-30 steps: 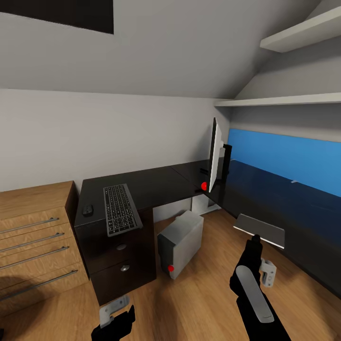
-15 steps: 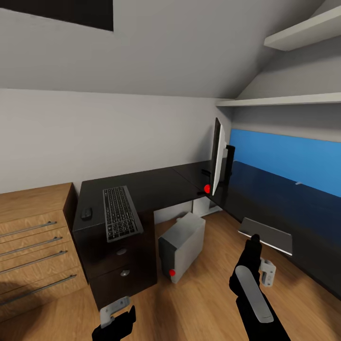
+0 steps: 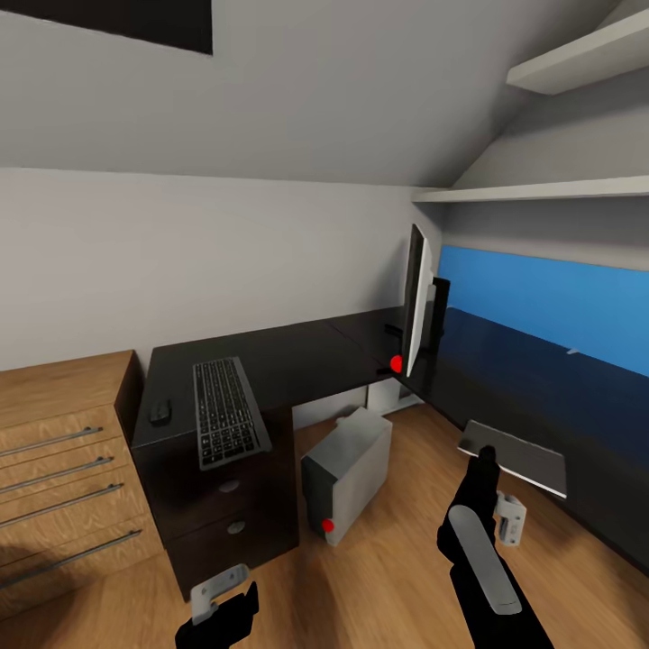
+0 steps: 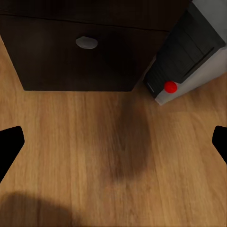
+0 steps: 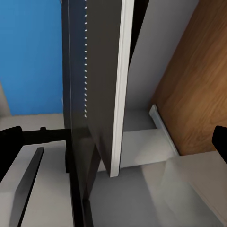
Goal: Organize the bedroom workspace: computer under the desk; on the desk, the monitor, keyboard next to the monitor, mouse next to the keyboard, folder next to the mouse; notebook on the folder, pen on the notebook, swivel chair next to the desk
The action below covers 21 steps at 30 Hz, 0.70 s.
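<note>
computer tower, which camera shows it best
The head view: the whole computer stands on the wood floor beside the desk drawers, its top, side and front visible. The left wrist view catches just its lower front corner with a red dot, next to a drawer knob.

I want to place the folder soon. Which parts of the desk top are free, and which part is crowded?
The desk is bare between the keyboard and the monitor, along the back wall. The wing right of the monitor is also bare up to the notebook at its near edge. The left end is crowded: the mouse lies close beside the keyboard.
</note>
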{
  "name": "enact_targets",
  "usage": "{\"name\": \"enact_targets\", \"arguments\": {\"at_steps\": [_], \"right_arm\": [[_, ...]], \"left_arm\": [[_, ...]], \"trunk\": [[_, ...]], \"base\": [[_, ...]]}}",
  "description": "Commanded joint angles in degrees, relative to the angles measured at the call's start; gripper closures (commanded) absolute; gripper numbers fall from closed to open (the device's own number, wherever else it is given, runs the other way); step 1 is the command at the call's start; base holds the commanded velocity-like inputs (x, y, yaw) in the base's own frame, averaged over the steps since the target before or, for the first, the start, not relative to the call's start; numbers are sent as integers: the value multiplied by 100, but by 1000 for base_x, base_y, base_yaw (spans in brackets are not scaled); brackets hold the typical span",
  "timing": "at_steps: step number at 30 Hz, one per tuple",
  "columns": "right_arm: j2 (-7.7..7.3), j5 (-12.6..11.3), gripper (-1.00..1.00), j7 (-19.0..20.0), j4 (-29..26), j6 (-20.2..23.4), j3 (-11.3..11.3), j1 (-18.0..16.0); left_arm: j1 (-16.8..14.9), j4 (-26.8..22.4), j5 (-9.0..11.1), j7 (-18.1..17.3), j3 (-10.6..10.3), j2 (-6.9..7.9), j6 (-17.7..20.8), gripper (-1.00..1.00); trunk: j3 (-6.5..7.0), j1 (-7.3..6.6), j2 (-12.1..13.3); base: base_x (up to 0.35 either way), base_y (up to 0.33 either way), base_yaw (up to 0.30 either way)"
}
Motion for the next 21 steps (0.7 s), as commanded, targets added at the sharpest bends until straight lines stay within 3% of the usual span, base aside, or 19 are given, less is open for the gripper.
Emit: {"name": "enact_targets", "arguments": {"at_steps": [1, 21], "right_arm": [[-2, -9, -100, -19, -5, -25, 6, -3], [-11, -9, -100, -19, -5, -17, -47, -3]], "left_arm": [[-1, -10, 38, 35, -5, 0, 16, -100], [-1, 34, 38, 44, -89, 4, 9, -100]], "trunk": [[-5, 0, -2], [-5, 0, -2]], "base": [[52, 0, 0], [38, -35, 0]]}}
